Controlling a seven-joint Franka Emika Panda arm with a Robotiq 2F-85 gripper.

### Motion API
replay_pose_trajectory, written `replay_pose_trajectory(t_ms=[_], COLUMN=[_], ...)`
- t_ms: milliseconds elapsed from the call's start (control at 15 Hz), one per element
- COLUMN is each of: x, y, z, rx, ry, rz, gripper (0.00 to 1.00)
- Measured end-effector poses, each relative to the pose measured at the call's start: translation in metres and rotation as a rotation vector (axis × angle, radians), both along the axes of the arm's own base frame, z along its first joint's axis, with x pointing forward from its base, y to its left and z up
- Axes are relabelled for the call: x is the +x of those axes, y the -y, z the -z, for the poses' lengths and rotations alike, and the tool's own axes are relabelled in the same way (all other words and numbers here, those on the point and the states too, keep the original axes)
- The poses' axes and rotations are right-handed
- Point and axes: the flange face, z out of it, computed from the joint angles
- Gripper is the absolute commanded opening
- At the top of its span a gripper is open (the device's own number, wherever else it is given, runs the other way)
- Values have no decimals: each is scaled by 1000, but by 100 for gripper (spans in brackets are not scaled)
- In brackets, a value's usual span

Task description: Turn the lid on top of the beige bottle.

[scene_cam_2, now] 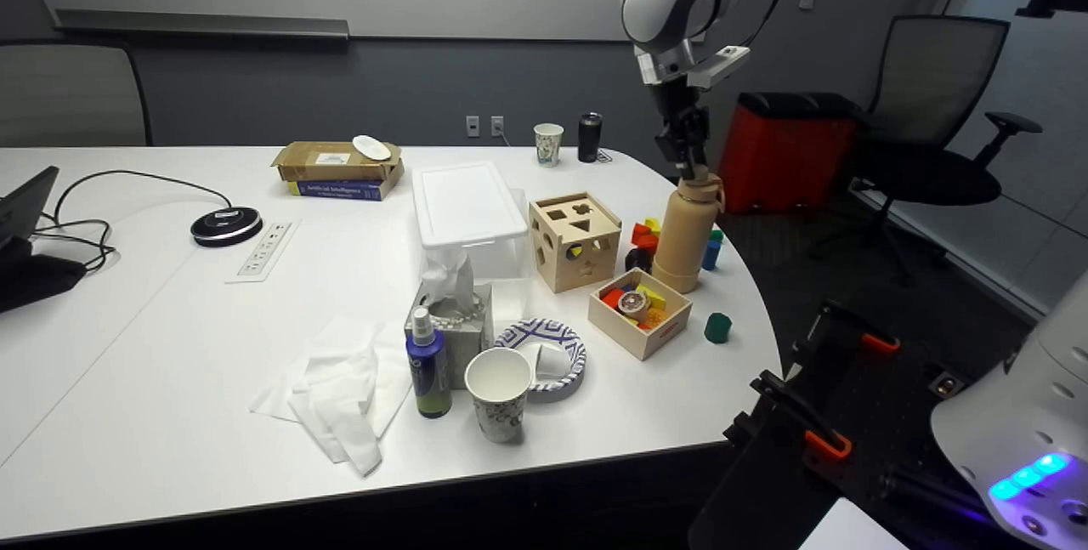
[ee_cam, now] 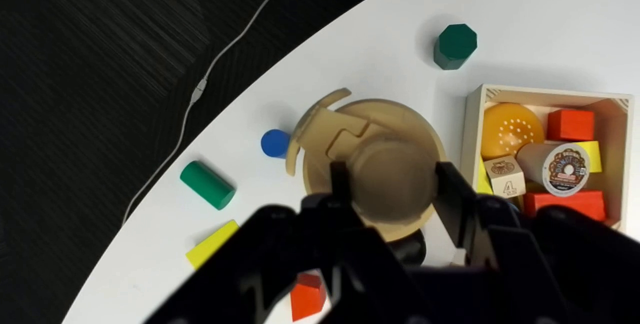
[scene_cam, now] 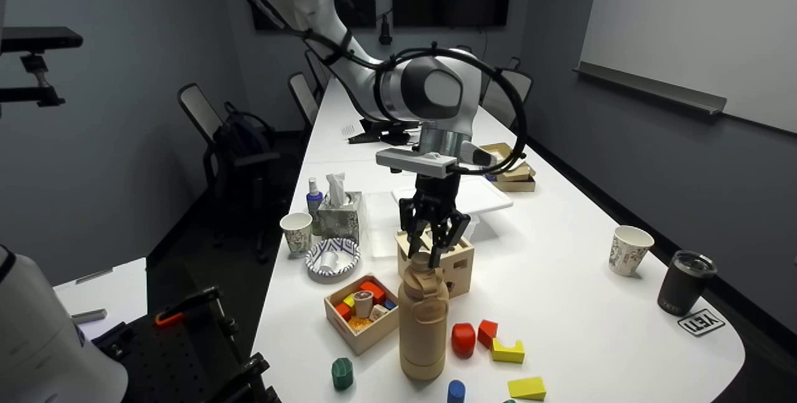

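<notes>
Standing upright on the white surface (scene_cam: 560, 303), just beside a wooden box (scene_cam_2: 616, 329) of small pieces (ee_cam: 571, 124), the beige bottle (scene_cam: 423, 331) looks tall and slim, a smooth tan cylinder with rounded shoulders and a matching strap (ee_cam: 327, 126) at its neck. The lid (ee_cam: 392, 186), a plain round cap narrower than the body, sits on top. The gripper (ee_cam: 394, 181) points down over it, fingers (ee_cam: 341, 184) parted only to the lid's width and set against opposite sides, grasping it.

Matt btl (scene_cam: 423, 341), smooth lid (ee_cam: 392, 179), wd cube (scene_cam_2: 586, 267), clr plas. tub (scene_cam_2: 490, 258), ppr cups (scene_cam: 627, 253)
</notes>
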Motion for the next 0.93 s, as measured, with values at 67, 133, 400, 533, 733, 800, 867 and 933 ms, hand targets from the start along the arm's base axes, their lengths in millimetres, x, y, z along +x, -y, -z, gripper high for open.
replay_pose_trajectory(t_ms=[67,133,400,533,733,800,867,933], x=[1,1,6,10,17,19,21,24], y=[0,0,2,2,-3,-4,-6,-8], z=[0,1,2,3,5,5,4,3], rx=[1,3,-7,-15,-25,-28,-31,-32], ry=[-9,-18,-67,-91,-106,-108,-108,-106], rz=[-5,-15,-54,-78,-104,-110,-115,-119], gripper=[21,21,21,21,73,79,85,94])
